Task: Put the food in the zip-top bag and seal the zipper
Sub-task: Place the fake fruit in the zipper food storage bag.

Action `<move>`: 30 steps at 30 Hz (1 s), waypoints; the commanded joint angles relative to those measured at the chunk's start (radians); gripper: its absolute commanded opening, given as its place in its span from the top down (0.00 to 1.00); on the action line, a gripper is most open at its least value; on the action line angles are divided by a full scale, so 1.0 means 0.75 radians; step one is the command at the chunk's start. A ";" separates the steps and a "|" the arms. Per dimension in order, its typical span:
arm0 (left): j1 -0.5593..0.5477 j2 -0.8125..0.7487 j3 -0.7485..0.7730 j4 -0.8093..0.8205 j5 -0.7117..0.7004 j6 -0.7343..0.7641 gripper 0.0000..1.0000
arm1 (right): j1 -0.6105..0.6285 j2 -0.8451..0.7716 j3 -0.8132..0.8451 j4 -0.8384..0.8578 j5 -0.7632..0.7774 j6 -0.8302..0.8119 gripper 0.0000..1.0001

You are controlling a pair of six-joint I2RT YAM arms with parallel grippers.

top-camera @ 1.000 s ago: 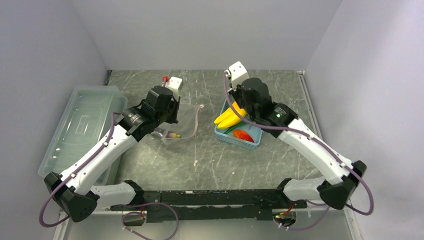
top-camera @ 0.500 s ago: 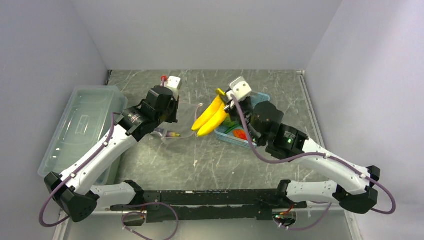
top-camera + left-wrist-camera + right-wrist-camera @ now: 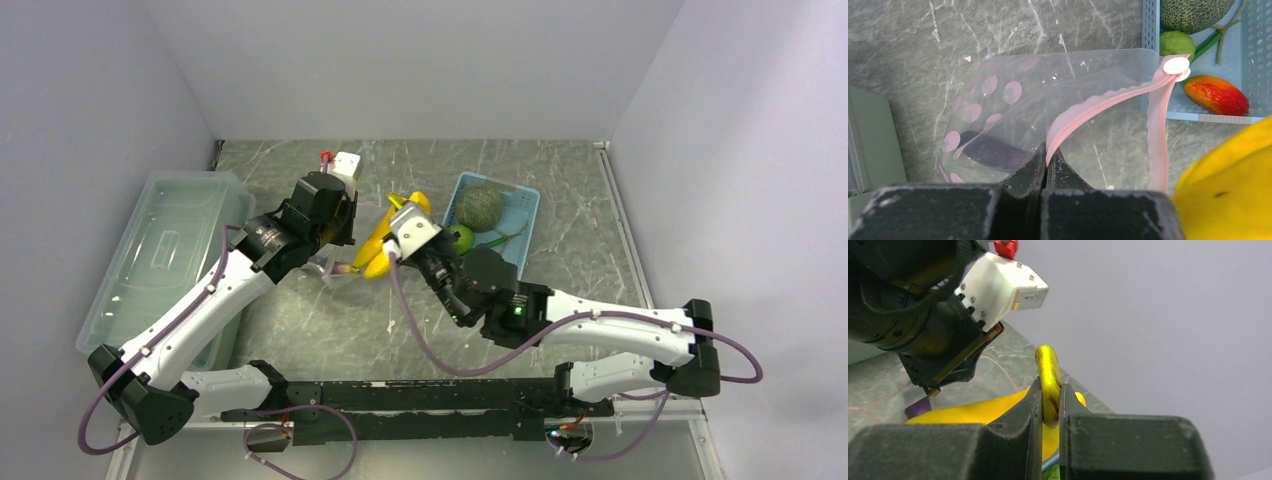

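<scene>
Left gripper (image 3: 1046, 159): jaws fully closed, pinching the pale pink zipper strip (image 3: 1098, 104) of the clear floppy zip-top bag (image 3: 1073, 80) on its near lip. The bag mouth gapes. The strip's two runs spread apart and meet at a round white slider (image 3: 1176, 66) at the far corner. The bag lies on the grey marbled worktop (image 3: 330, 320), between the large translucent plastic bin (image 3: 165, 250) and the light-blue perforated basket (image 3: 525, 215). A purple toy eggplant (image 3: 990, 152) lies inside the bag, at the bottom.

Right gripper (image 3: 1050, 402): jaws almost closed, clamped on the stem end of the yellow toy banana (image 3: 385, 240). The banana is tilted, its body running toward the left gripper, just beside the open bag mouth. Cannot tell if its tip is inside the bag.

In the basket there is a dark green round netted fruit (image 3: 480, 207), with a lime-green fruit (image 3: 460, 237) just beside it. There is also a red-orange fruit (image 3: 1215, 94) and a thin green vegetable (image 3: 1210, 42). The right arm crosses over the basket's near end in the top view.
</scene>
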 commanded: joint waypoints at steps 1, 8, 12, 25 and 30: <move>0.007 -0.044 0.006 0.035 -0.011 -0.029 1.00 | 0.039 0.060 -0.008 0.355 0.119 -0.221 1.00; 0.009 -0.042 0.008 0.030 -0.005 -0.032 1.00 | 0.055 0.135 0.013 0.443 0.114 -0.260 1.00; 0.010 -0.046 0.006 0.035 0.004 -0.037 1.00 | 0.055 0.190 -0.006 0.527 0.124 -0.291 1.00; 0.028 -0.062 0.002 0.045 0.025 -0.056 1.00 | 0.055 0.371 -0.131 0.950 0.178 -0.424 1.00; 0.037 -0.070 -0.002 0.051 0.038 -0.063 1.00 | 0.044 0.468 -0.162 1.180 0.249 -0.520 1.00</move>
